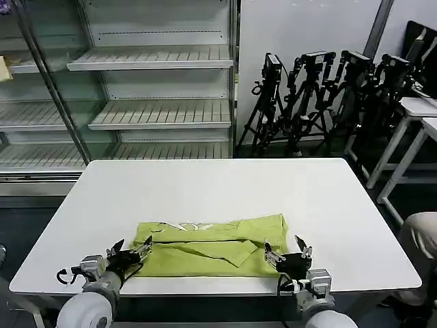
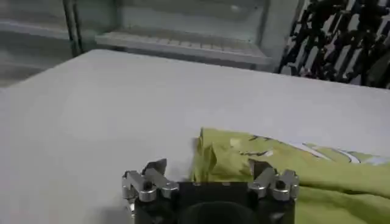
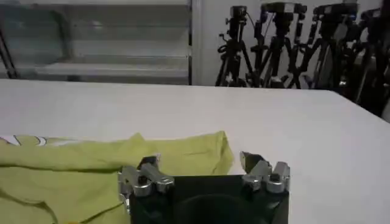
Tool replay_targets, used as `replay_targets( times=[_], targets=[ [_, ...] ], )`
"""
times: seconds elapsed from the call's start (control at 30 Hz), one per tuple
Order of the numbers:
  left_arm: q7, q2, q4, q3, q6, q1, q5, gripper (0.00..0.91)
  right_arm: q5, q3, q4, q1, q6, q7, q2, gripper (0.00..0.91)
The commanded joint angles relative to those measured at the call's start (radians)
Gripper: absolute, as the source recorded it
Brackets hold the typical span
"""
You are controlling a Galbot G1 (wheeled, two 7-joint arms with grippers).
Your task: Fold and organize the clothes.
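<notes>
The lime-green T-shirt [image 1: 217,246] lies folded into a wide band near the front edge of the white table [image 1: 218,191], with pale marks along its far edge. My left gripper [image 1: 131,250] is open at the shirt's left end, straddling that corner [image 2: 216,161]. At the shirt's right end my right gripper [image 1: 287,250] is open, one finger over the cloth [image 3: 177,158] and the other over bare table. Nothing is held by either one.
Empty store shelves [image 1: 153,96] stand behind the table at left. Black tripods [image 1: 321,96] cluster at back right, with white tables [image 1: 416,130] to their right. A person's knee [image 1: 422,239] shows at the right edge, apart from the shirt.
</notes>
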State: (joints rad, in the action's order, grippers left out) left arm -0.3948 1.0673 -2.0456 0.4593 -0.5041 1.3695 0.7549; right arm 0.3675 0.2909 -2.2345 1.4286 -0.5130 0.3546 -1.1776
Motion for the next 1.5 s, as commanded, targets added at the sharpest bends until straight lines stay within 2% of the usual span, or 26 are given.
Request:
replay_targets(
  times=[0.03, 0.53, 0.73, 1.1, 1.3, 1.4, 1.5],
  targets=[
    [-0.036, 0.011, 0.023, -0.013, 0.003, 0.015, 0.041, 0.01, -0.011, 0.009, -0.013, 0.033, 0.008, 0.001, -0.002, 0.907],
    [0.01, 0.023, -0.021, -0.037, 0.032, 0.02, 0.031, 0.01, -0.013, 0.0, -0.013, 0.028, 0.006, 0.002, -0.006, 0.907],
    [0.037, 0.018, 0.001, -0.018, 0.047, 0.002, -0.028, 0.01, -0.014, 0.0, -0.02, 0.029, 0.007, 0.003, -0.005, 0.907],
    [0.156, -0.12, 0.003, 0.211, -0.018, 0.035, -0.24, 0.01, -0.017, 0.0, -0.022, 0.014, 0.01, 0.003, -0.002, 0.907],
    [0.25, -0.202, 0.006, 0.319, -0.056, 0.051, -0.512, 0.01, -0.018, 0.001, -0.019, 0.002, 0.011, 0.004, -0.007, 0.907],
    [0.259, -0.201, -0.049, 0.315, -0.059, 0.061, -0.637, 0.01, -0.019, 0.004, -0.018, 0.003, 0.014, 0.004, -0.011, 0.907],
    [0.246, -0.171, -0.134, 0.259, -0.072, 0.084, -0.617, 0.01, -0.02, 0.009, -0.017, 0.007, 0.017, 0.003, -0.008, 0.907]
  ],
)
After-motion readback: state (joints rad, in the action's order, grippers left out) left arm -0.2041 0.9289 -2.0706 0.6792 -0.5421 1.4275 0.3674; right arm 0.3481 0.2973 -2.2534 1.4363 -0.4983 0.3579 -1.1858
